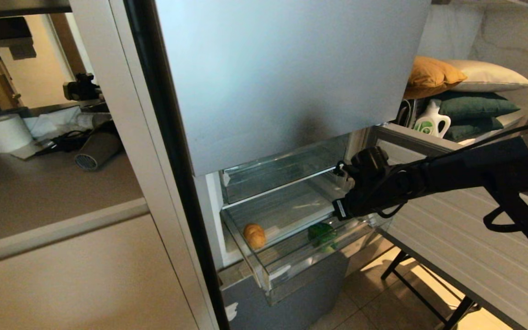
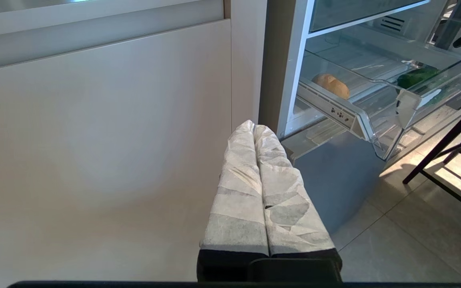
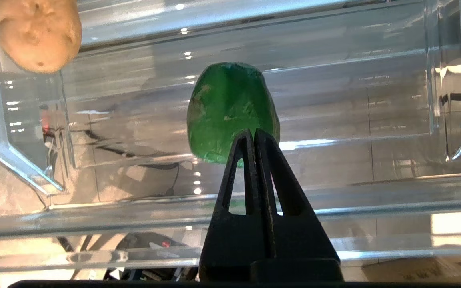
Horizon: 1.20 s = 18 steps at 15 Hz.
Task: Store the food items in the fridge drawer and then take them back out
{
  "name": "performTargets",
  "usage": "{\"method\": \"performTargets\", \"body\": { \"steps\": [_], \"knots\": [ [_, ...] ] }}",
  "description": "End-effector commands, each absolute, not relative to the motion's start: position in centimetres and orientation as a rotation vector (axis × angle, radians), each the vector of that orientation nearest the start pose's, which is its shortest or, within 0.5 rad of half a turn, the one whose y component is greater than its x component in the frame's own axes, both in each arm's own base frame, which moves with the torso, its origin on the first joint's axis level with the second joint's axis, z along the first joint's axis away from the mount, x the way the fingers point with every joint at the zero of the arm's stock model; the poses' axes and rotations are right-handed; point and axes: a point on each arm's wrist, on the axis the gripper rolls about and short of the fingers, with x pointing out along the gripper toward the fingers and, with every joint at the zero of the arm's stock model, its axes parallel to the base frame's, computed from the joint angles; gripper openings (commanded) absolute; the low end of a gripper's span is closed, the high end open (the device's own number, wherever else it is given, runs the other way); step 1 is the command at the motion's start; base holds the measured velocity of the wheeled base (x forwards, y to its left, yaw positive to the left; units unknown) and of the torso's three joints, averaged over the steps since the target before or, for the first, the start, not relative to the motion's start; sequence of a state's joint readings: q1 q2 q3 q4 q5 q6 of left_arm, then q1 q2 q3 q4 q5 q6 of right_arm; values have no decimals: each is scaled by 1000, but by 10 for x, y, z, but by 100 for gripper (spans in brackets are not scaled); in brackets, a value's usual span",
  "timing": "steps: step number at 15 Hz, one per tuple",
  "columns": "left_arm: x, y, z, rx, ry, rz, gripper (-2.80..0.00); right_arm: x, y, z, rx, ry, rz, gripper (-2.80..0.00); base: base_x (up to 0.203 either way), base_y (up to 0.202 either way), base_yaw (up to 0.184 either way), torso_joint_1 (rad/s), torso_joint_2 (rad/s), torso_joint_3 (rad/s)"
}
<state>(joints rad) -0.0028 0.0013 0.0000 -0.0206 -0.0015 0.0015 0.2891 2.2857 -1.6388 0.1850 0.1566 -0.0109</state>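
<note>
The right gripper [image 3: 252, 134], fingers pressed together and empty, hangs over the clear, pulled-out fridge drawer [image 1: 264, 270]. Inside, a glossy, lumpy dark-green bell pepper [image 3: 230, 116] lies toward the right, and a tan oval potato [image 1: 255, 235] at the left. The left gripper [image 2: 256, 130], also closed, is parked low by the cabinet.

No text, label or number can be read anywhere.

one potato [image 1: 255, 235], one bell pepper [image 1: 321, 231], four pillows [image 1: 468, 91]
</note>
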Motion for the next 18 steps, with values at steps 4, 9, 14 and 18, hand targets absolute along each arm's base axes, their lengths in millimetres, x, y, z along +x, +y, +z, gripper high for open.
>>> {"method": "performTargets", "body": {
  "steps": [4, 9, 14, 18],
  "knots": [
    [-22, 0, 75, 0, -9, -5, -280, 435, 136, 100, -70, 831, 431, -280, 0, 0, 0, 0, 0, 0],
    [-22, 0, 75, 2, -10, -5, -280, 423, 131, 100, -126, 924, 394, -280, 0, 0, 0, 0, 0, 0],
    [-22, 0, 75, 2, -9, -5, -280, 418, 130, 102, -128, 936, 395, -280, 0, 0, 0, 0, 0, 0],
    [-22, 0, 75, 2, -9, -5, -280, 427, 138, 93, -129, 935, 402, -280, 0, 0, 0, 0, 0, 0]
  ]
}}
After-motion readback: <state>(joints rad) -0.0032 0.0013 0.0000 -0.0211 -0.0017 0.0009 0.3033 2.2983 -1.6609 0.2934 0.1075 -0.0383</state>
